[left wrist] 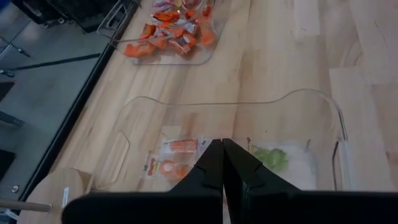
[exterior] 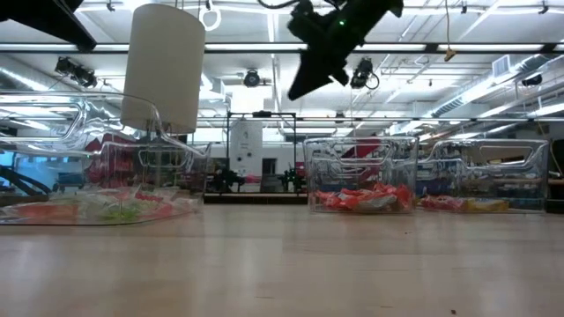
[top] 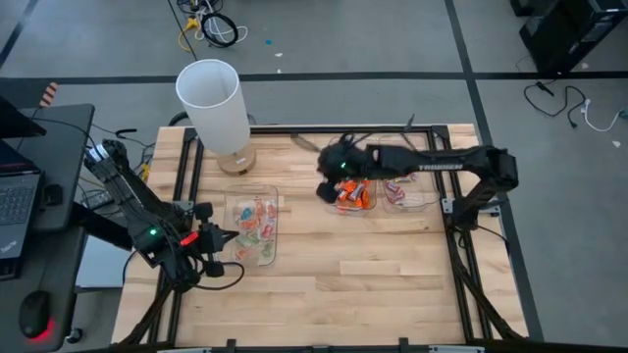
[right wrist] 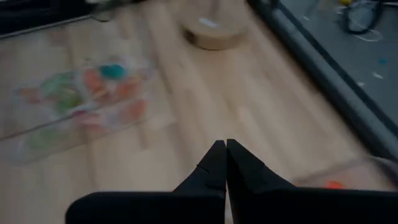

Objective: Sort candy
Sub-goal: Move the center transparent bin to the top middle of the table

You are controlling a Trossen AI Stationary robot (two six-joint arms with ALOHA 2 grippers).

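The candy is being kept in three clear trays on the desk. The mixed candy is lying in the left tray, orange candy is filling the middle tray, and a few pink-and-yellow pieces are lying in the right tray.

The right gripper is being held high, just beside the middle tray's left edge, with its fingers pressed together and nothing between them. From it, the mixed candy is lying to the left, across a stretch of bare desk; the left tray's long axis is running from the desk's far side toward its near side.

The left gripper is being held just beside the left tray's near-left edge, pointing into it, its fingers also closed on nothing. In its wrist view an orange-and-white piece and a green one are showing just beyond the fingertips. This arm is being judged the nearer to the unsorted candy, so the next pick is probably falling to it; the fingers would need opening first.

A white cylinder on a round base is standing behind the left tray. White lettering is showing on the right arm, but it is too small to be read; the wrappers' print cannot be made out either.
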